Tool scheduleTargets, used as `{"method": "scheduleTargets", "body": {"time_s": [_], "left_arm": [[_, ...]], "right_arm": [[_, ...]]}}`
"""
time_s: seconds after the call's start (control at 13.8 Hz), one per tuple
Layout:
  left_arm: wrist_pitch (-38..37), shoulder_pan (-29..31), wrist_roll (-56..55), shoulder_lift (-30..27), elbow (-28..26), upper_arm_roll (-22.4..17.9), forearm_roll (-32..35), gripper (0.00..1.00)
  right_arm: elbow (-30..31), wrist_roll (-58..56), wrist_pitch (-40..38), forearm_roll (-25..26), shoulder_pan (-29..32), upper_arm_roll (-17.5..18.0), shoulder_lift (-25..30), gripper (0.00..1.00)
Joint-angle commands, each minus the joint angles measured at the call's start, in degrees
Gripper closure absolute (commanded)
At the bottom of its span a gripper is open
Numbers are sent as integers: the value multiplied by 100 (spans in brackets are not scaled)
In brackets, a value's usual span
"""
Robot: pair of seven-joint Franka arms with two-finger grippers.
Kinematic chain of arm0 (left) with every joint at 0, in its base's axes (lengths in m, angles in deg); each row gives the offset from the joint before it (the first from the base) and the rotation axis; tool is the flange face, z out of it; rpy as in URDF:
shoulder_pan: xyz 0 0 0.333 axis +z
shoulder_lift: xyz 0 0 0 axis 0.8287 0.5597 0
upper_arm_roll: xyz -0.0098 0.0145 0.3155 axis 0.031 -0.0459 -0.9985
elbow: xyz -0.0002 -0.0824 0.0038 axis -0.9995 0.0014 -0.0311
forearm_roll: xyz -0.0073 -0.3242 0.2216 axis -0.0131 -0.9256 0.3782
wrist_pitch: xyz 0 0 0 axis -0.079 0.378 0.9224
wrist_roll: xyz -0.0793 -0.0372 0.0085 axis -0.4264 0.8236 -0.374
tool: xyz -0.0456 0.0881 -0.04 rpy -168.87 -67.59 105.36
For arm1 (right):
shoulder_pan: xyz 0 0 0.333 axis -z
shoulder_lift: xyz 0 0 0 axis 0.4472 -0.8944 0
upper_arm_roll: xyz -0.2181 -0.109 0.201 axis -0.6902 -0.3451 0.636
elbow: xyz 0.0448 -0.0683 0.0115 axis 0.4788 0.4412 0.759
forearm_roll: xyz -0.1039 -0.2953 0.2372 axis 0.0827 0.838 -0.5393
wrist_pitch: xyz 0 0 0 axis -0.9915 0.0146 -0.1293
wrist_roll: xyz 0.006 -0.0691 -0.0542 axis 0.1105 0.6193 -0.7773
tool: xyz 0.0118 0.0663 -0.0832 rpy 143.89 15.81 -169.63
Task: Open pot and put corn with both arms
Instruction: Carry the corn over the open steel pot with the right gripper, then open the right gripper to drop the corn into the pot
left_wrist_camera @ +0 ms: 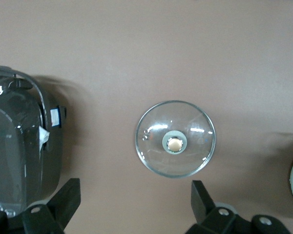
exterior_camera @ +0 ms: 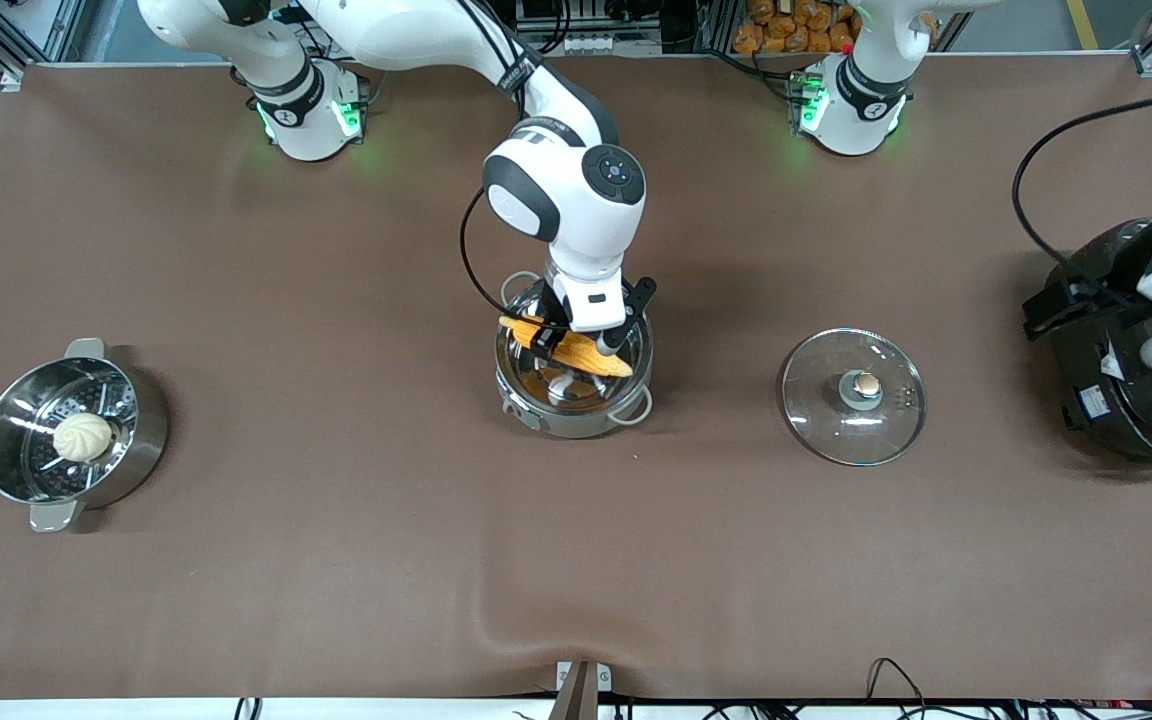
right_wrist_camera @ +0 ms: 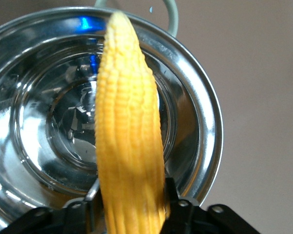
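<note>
The steel pot stands open in the middle of the table. Its glass lid with the copper knob lies flat on the table beside it, toward the left arm's end. My right gripper is opening around the yellow corn, which is tilted just over the pot's opening. In the right wrist view the corn stretches from my right gripper across the pot's shiny inside. My left gripper is open and empty, high over the table between the lid and the rice cooker, where the left arm waits.
A black rice cooker stands at the left arm's end of the table, also in the left wrist view. A steel steamer pot with a white bun in it stands at the right arm's end.
</note>
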Motion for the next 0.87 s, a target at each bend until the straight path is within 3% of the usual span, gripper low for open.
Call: {"method": "scheduleTargets", "body": {"time_s": [0.0, 0.22, 0.65, 0.8], "left_arm": [[-151, 287, 362, -263, -112, 51, -386, 0], [-168, 296, 381, -273, -51, -11, -757, 0], [-291, 270, 285, -325, -42, 68, -801, 0], [-379, 261, 285, -369, -25, 86, -801, 0]], "right_arm": [[-189, 664, -88, 120, -122, -52, -32, 0], [-163, 1096, -245, 33, 9, -61, 160, 0], [38, 921, -651, -372, 1422, -52, 776, 0], [293, 921, -659, -739, 2028, -52, 978, 0]]}}
